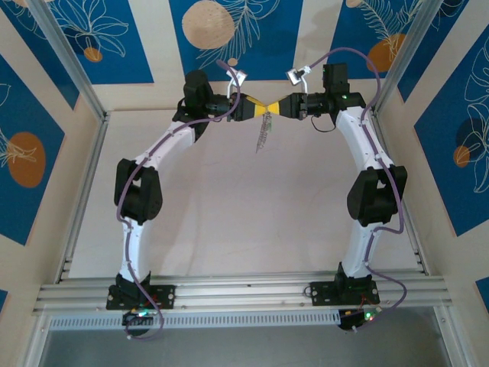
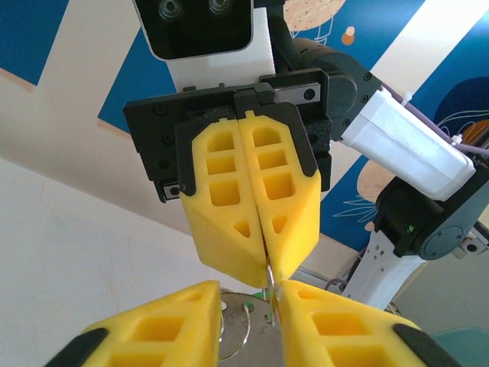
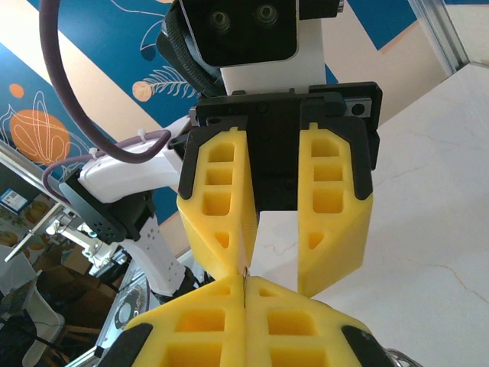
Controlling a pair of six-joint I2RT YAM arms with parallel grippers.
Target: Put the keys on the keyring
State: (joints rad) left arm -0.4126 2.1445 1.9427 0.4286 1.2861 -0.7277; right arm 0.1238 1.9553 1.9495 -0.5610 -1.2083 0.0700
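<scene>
Top view: both arms reach over the far middle of the table (image 1: 229,229), with the left gripper (image 1: 263,109) and right gripper (image 1: 277,108) tip to tip. The keyring (image 1: 262,138) hangs in the air just below where they meet. It is a thin silvery strand, too small here for us to split into pieces.

The left wrist view adds what the top view can't. The right gripper's yellow pads (image 2: 229,191) are pressed flat together, pinching a thin wire of the ring at their tips. That wire runs down to a silvery loop between the left fingers (image 2: 164,329).

In the right wrist view the left jaws stand a narrow gap apart. One pad sits beside a sliver of metal and the other is clear of it. We think that sliver is the ring wire, but it is edge-on.
</scene>
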